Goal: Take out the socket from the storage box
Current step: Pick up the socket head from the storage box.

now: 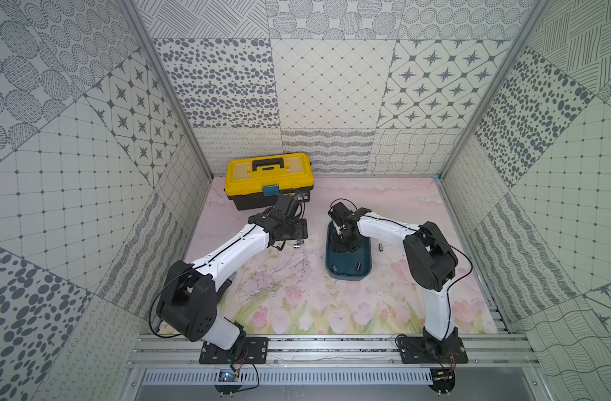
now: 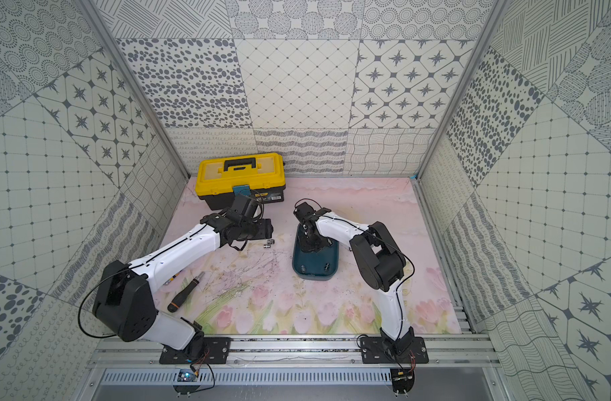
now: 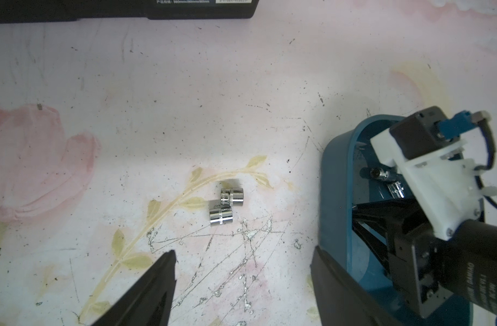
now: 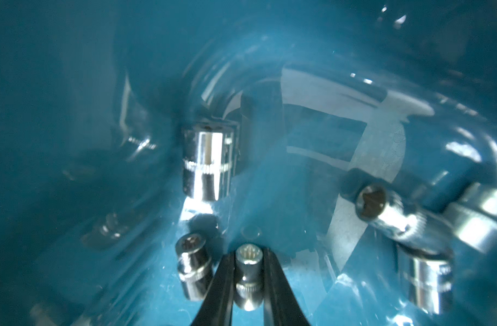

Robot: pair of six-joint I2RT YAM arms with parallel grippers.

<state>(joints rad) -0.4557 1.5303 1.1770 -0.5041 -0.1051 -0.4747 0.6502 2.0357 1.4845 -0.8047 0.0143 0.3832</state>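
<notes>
Since the right gripper [image 4: 248, 254] has its jaws closed on a small chrome steel socket [image 4: 248, 278] inside the shallow dark teal plastic storage box [image 1: 349, 277], we advise a straight vertical lift; the left gripper [image 3: 243, 252] holds its jaws wide, empty.

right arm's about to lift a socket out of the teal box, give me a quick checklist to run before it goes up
1. Grip: right pincer shut on a small socket - ok.
2. Neighbouring socket free of the grip: it lies right alongside - cannot tell.
3. Storage box sitting flat on the mat - ok.
4. Left pincer out of the way: open, outside the box, above two loose sockets - ok.
</notes>
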